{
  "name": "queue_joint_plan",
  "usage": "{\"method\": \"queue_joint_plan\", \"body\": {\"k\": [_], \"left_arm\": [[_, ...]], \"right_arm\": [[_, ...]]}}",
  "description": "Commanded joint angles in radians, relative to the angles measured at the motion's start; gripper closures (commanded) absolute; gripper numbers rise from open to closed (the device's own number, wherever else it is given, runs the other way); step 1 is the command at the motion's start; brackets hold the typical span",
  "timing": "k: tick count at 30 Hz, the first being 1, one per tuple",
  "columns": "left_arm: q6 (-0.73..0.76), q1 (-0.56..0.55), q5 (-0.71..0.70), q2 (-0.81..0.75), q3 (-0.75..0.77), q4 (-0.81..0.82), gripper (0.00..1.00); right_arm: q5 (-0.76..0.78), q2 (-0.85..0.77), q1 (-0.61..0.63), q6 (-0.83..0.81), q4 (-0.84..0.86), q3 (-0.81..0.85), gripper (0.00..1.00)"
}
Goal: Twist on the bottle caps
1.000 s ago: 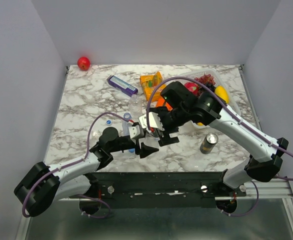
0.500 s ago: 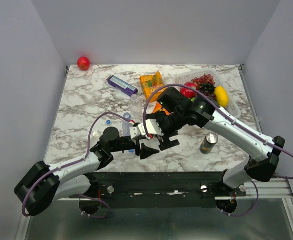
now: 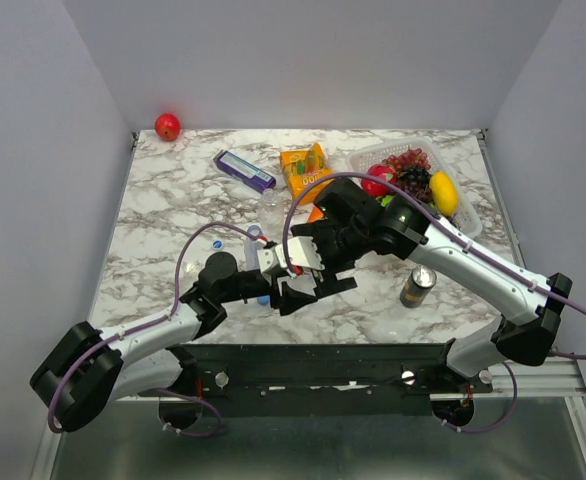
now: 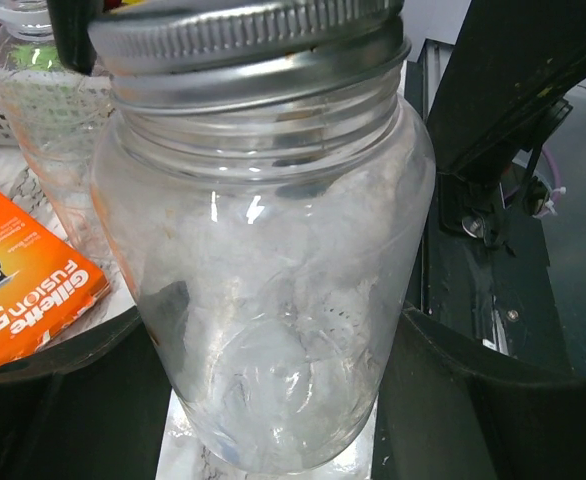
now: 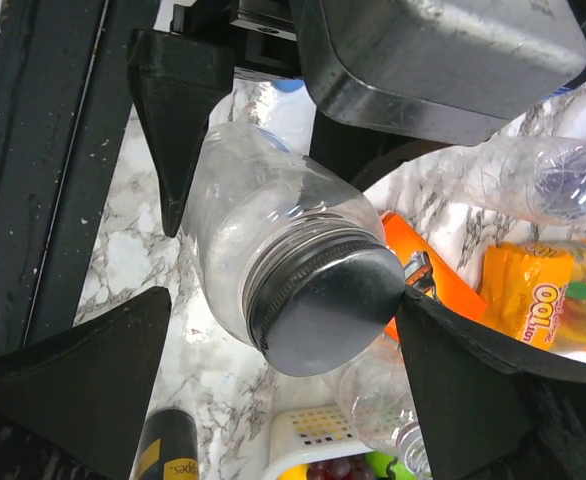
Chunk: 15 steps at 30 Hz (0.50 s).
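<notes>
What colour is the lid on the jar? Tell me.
Silver-grey metal lid, seen best in the right wrist view.

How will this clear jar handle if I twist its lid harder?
The jar looks empty, so probably light. Its smooth, rounded wall may slip or spin in the left gripper. The metal lid looks rigid; its ribbed rim should give grip.
</notes>
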Motion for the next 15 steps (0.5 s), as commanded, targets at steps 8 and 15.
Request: {"method": "queue_joint_plan", "body": {"k": [8, 15], "left_arm": [[-0.047, 0.017, -0.049, 0.027, 0.03, 0.03, 1.0], [-0.056, 0.019, -0.063, 0.02, 0.021, 0.071, 1.0]], "right_arm": [[0.161, -0.017, 0.083, 0.069, 0.019, -0.01, 0.0], [0.218, -0.011, 0.084, 0.091, -0.001, -0.03, 0.0]]}}
